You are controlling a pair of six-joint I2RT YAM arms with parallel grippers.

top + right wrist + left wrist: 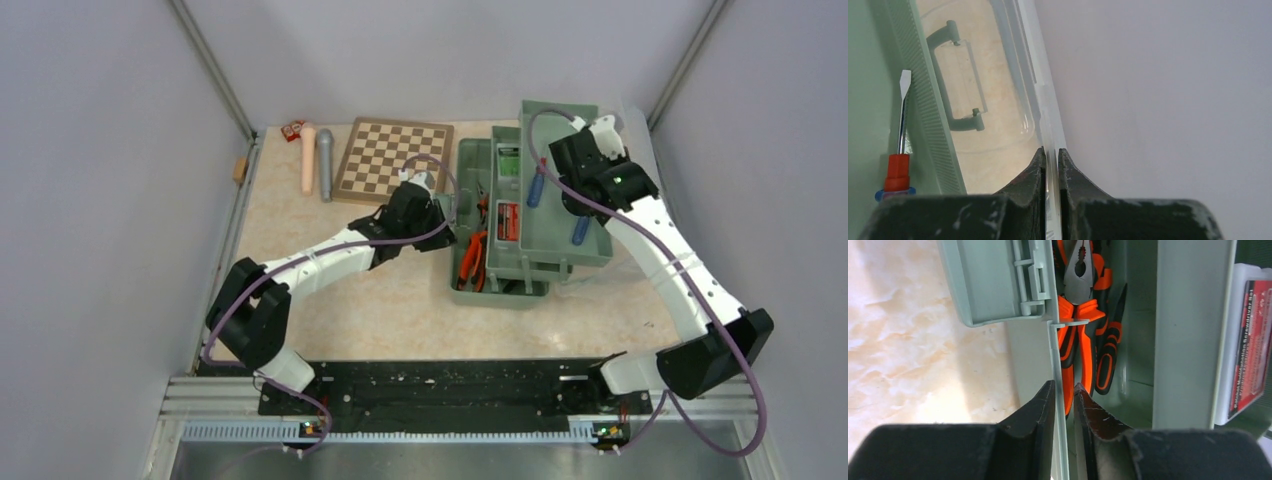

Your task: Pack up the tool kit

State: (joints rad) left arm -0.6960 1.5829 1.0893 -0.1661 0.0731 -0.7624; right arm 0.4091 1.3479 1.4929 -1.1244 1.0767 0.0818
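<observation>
Clamping 1 toolbox (552,238), 2 claws (1064,390) (1052,152); perhaps 2 pliers (1079,280) (1108,360).

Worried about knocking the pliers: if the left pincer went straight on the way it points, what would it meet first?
Probably the green latch flap on the toolbox wall that the left pincer straddles; the orange-handled pliers lie just inside that wall, beside the line. Depth is unclear.

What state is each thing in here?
Toolbox, open, tray folded out.
Lid, swung open, edge pinched.
Left gripper, shut on toolbox wall.
Right gripper, shut on lid.
Pliers, lying inside toolbox.
Screwdriver, lying in tray.
Chessboard, flat.
</observation>
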